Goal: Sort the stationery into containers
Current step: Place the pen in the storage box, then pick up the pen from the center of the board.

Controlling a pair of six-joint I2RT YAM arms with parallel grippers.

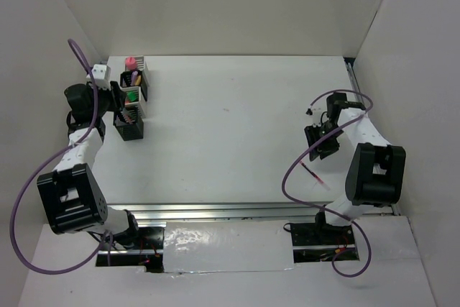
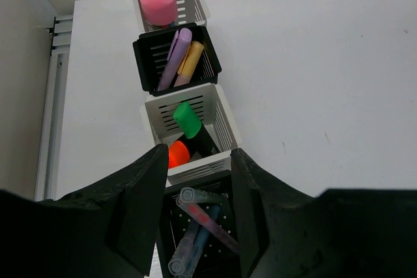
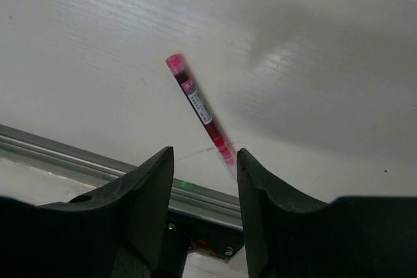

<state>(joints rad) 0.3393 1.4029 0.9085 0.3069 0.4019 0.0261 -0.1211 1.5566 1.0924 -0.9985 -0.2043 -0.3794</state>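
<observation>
- We count four mesh cups [image 2: 225,128] in a row along the left edge of the table [image 1: 237,127], two white and two black, alternating.
- Far white cup: one pink marker [image 2: 158,1].
- Next black cup: a purple marker [image 2: 176,56] and a yellow-orange marker [image 2: 191,56].
- Next white cup: a green-capped marker [image 2: 187,120] and an orange-capped marker [image 2: 178,154].
- Nearest black cup: thin pens [image 2: 202,222], about three, but they're hard for us to count.
- One red pen [image 3: 215,136] lies flat on the table at the near right, outside the cups.
- It has a small white label [image 3: 199,105], too tiny for us to read.
- The left arm [image 1: 83,141] reaches along the left side. The left gripper [image 2: 199,154] hangs over the nearest black cup, fingers apart, holding nothing.
- The right arm [image 1: 370,149] is bent and angled down. The right gripper [image 3: 204,161] sits above the red pen's far end, fingers spread and not clamped on it.
</observation>
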